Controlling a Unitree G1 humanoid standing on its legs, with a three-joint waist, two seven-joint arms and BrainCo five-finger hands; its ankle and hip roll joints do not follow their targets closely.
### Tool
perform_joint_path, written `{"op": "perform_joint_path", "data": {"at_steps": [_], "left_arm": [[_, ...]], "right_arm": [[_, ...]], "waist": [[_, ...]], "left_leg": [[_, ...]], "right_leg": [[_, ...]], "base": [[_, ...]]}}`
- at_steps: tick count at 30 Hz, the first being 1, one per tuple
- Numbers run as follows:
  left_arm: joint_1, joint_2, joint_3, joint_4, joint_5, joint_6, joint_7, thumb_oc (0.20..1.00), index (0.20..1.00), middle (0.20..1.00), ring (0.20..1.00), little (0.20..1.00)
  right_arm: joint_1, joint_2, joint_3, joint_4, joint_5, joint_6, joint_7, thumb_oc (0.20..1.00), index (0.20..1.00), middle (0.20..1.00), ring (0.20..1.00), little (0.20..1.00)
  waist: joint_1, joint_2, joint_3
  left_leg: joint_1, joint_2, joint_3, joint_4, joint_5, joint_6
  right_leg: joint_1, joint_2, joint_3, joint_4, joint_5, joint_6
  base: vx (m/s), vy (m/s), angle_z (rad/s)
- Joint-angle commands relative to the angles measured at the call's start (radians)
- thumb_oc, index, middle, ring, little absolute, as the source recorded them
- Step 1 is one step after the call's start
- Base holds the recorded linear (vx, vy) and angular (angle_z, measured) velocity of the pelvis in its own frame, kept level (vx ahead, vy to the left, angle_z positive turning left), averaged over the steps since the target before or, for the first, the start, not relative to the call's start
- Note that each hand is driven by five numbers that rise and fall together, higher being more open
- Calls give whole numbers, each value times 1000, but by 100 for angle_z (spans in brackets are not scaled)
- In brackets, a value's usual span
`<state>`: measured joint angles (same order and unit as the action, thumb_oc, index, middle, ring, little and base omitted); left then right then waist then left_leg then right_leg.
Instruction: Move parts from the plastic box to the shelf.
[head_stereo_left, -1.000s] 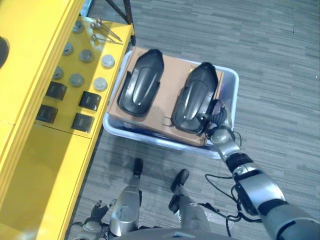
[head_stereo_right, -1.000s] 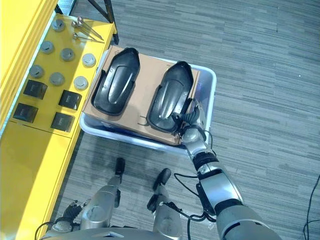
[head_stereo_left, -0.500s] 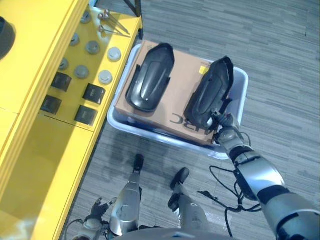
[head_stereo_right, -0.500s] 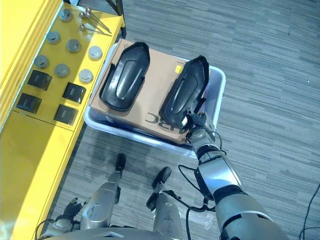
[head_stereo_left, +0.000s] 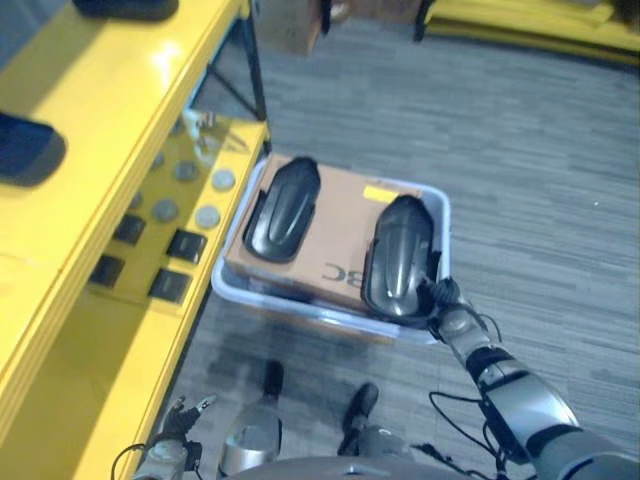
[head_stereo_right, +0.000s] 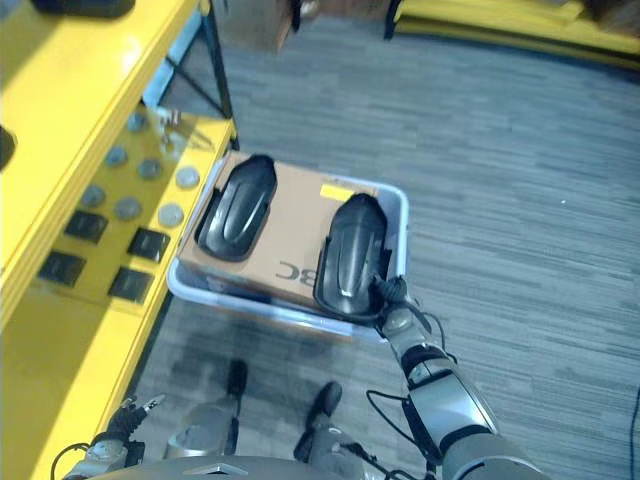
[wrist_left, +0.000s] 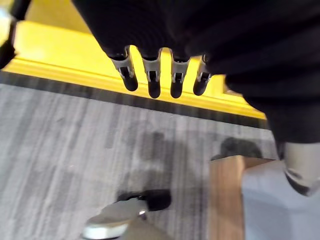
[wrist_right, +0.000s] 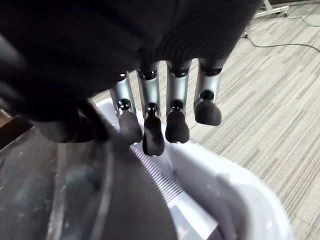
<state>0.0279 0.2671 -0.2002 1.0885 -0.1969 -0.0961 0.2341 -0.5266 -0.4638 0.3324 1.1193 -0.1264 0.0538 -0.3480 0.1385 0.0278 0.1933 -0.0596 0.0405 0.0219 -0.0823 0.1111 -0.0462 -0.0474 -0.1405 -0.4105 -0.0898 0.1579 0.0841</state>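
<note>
Now at pickup step: right hand (head_stereo_left: 443, 300) is curled on the near end of the right black part (head_stereo_left: 399, 257), tilted up on cardboard in the plastic box (head_stereo_left: 437, 215) (left hand (wrist_left: 160, 80) idle, fingers relaxed); next, lift & swing toward the yellow shelf (head_stereo_left: 110, 90) at 9 o'clock.

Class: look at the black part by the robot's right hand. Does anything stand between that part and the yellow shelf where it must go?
Yes: the second black part lies on the cardboard between the right-hand part and the yellow shelf.

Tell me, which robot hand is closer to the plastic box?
Right. The right hand is at the box's near corner, on a black part. The left hand hangs low beside the shelf.
</note>
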Motion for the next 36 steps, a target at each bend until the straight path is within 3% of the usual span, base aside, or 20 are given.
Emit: {"op": "perform_joint_path", "data": {"at_steps": [1, 2, 3, 6, 12, 14, 19, 28, 36], "left_arm": [[-21, -10, -11, -6, -159, -25, -33, 1000, 1000, 1000, 1000, 1000], [10, 23, -36, -243, -194, -34, -68, 1000, 1000, 1000, 1000, 1000], [10, 24, -36, -244, -194, -33, -67, 1000, 1000, 1000, 1000, 1000], [123, 134, -44, -766, -346, -32, -140, 1000, 1000, 1000, 1000, 1000], [123, 162, -71, -1078, -522, 3, -178, 1000, 1000, 1000, 1000, 1000], [67, 174, -98, -1130, -551, 15, -186, 1000, 1000, 1000, 1000, 1000], [-11, 151, -142, -1142, -607, 16, -159, 1000, 1000, 1000, 1000, 1000], [-68, 140, -182, -1159, -662, 13, -140, 1000, 1000, 1000, 1000, 1000], [-117, 139, -226, -1157, -676, 10, -137, 1000, 1000, 1000, 1000, 1000]], "right_arm": [[-68, -112, 35, -36, -105, -9, 17, 200, 200, 200, 200, 200], [-74, -201, 48, -138, -171, -16, 33, 200, 200, 200, 200, 200], [-73, -201, 47, -139, -172, -15, 33, 200, 200, 200, 200, 200], [-39, -376, 22, -394, -290, -31, 28, 200, 200, 200, 200, 200], [81, -492, -78, -863, -407, -81, 6, 200, 200, 200, 200, 200], [113, -512, -97, -1017, -454, -109, 1, 200, 200, 200, 200, 200], [108, -503, -69, -1166, -492, -129, 5, 200, 200, 200, 200, 200], [59, -485, 26, -1212, -521, -143, 10, 200, 200, 200, 200, 200], [-56, -444, 179, -1214, -545, -161, 34, 200, 200, 200, 200, 200]], "waist": [[8, -12, -4], [-7, 2, -31], [-8, 1, -33], [-23, 30, -75], [-61, 39, -117], [-77, 33, -126], [-85, 20, -136], [-85, 8, -138], [-72, -3, -136]], "left_leg": [[22, 23, -53, -5, -118, -26], [65, 28, -43, -5, -127, -30], [61, 25, -44, -5, -124, -29], [154, 39, -29, -5, -144, -35], [212, 49, -23, -5, -155, -34], [226, 53, -22, -5, -160, -35], [236, 53, -25, -5, -166, -33], [240, 53, -29, -5, -165, -31], [231, 50, -36, -5, -162, -28]], "right_leg": [[65, -48, 2, 3, -137, 92], [108, -47, 4, 3, -146, 89], [105, -49, 3, 3, -145, 90], [192, -46, 9, 3, -171, 85], [240, -31, 30, 3, -196, 71], [254, -24, 35, 3, -200, 68], [262, -18, 41, 3, -201, 64], [265, -18, 41, 3, -195, 65], [259, -22, 40, 3, -186, 67]], "base": [[-28, -39, -17], [-16, -22, -15], [8, -34, -14], [51, -58, -19], [37, -68, -19], [26, -74, -10], [9, -42, 1], [0, 0, 0], [0, 0, 0]]}}
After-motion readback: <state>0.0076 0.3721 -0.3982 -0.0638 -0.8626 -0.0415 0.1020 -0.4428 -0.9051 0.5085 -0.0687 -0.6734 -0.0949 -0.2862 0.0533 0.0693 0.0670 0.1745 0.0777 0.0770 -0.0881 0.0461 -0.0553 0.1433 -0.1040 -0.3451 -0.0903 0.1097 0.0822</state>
